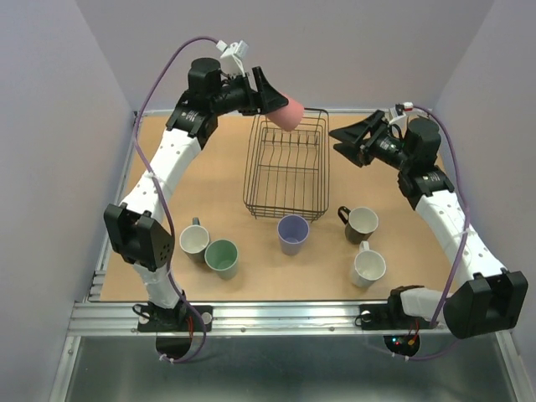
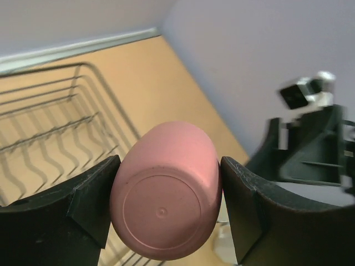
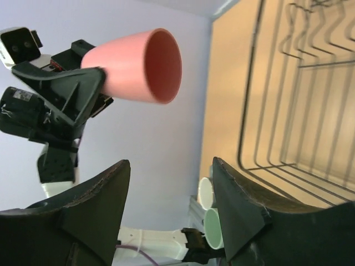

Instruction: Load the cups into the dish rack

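The pink cup (image 1: 291, 114) is clamped across its body by the left end effector (image 1: 275, 99). It is tipped on its side, mouth towards the right arm, and held above the far left corner of the wire dish rack (image 1: 285, 208), presumably so it can be lowered between the dividers. The right end effector (image 1: 337, 141) is held spread and empty beside the rack's right side. On the tan counter (image 1: 209, 184), which is enclosed by pale lilac walls, five cups stand unloaded, the lavender cup (image 1: 293, 231) nearest the rack.
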You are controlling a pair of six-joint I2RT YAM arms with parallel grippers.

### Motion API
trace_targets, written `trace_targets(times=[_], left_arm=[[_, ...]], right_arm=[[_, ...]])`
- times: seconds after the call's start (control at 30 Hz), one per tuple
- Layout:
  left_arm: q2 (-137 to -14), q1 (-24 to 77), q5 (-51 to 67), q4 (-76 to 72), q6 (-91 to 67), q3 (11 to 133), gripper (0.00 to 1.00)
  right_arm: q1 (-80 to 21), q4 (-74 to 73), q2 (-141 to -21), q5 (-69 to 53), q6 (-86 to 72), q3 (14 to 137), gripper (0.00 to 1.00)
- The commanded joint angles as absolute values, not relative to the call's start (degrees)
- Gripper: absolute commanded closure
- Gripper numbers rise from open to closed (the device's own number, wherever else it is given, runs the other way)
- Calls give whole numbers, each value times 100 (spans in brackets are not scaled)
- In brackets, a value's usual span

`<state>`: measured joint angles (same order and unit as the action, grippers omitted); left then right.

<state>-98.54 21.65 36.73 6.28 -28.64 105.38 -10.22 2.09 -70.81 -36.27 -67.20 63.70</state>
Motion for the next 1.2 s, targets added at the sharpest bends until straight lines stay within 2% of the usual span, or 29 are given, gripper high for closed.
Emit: trace_targets(times=[0.0, 0.17, 0.43, 0.67, 1.17], left_arm=[[-10063, 2276, 2525, 2027, -1592, 10916, 100], [-10239, 2671, 1451, 2294, -1125, 10645, 100], [-10248, 3014, 422, 1583, -1336, 9485, 100], [-10626, 3418, -920, 1178, -1257, 9308, 100], [-11364, 3436, -1617, 852, -1178, 9246, 100]], right_arm=[[-879, -1392, -6671, -3175, -5899, 6275, 34], [-861, -2433, -6469, -2752, -5335, 6284, 34], [-870, -2909, -6495, -2619, -4984, 6530, 33], [-861, -3181, -6416, -2479, -4843, 6600, 33], [-861, -3542, -6293, -2189, -4641, 6592, 33]])
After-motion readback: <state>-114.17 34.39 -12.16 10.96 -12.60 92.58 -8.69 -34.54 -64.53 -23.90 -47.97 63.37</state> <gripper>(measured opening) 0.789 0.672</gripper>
